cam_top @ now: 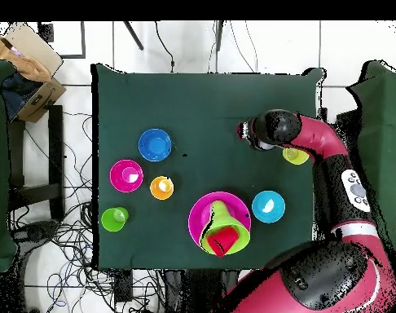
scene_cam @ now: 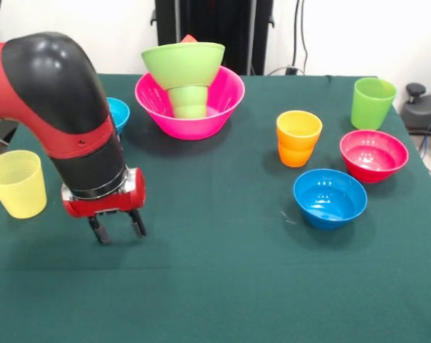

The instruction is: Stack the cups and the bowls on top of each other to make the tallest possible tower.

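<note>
My gripper point(scene_cam: 118, 229) point(cam_top: 244, 130) hangs open just above the green cloth at the left, with nothing between its fingers. A pale yellow cup point(scene_cam: 16, 183) point(cam_top: 296, 155) stands close beside it, partly hidden under the arm in the overhead view. The tower stands at the back: a large pink bowl point(scene_cam: 154, 107) point(cam_top: 197, 213), a small green cup point(scene_cam: 189, 101) upright in it, a tilted lime green bowl point(scene_cam: 179, 61) point(cam_top: 234, 236), and a red cup point(scene_cam: 189, 38) point(cam_top: 222, 242) on top.
Loose on the table are an orange cup point(scene_cam: 298, 137) point(cam_top: 161, 187), a taller lime cup point(scene_cam: 372, 102) point(cam_top: 114, 218), a magenta bowl point(scene_cam: 373, 153) point(cam_top: 125, 175), a darker blue bowl point(scene_cam: 329, 196) point(cam_top: 155, 144) and a light blue bowl point(scene_cam: 120, 113) point(cam_top: 268, 206) behind the arm.
</note>
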You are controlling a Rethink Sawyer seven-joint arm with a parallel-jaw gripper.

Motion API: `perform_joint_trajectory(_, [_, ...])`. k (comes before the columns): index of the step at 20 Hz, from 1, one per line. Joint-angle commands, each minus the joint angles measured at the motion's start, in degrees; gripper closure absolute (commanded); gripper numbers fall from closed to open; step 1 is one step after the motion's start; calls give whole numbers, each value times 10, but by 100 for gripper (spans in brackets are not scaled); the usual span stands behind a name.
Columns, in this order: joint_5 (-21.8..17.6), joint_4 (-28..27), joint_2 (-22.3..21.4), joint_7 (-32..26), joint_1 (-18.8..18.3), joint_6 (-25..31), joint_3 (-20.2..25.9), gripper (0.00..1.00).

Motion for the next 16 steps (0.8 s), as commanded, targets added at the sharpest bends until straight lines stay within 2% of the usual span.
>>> perform_joint_trajectory(1, [-18, -5, -56, 55, 70, 48, -60, 0])
perform_joint_trajectory(3, [-6, -10, -85, 70, 88, 73, -62, 0])
perform_joint_trajectory(6, [13, -29, -117, 42, 100, 137, -64, 0])
perform_joint_trajectory(9, [20, -83, -123, 13, 115, 222, -61, 0])
perform_joint_trajectory(11, [19, -108, -124, 7, 124, 255, -60, 0])
perform_joint_trajectory(14, [21, -120, -133, 3, 131, 279, -55, 0])
perform_joint_trajectory(16, [17, -116, -140, -7, 134, 276, -53, 0])
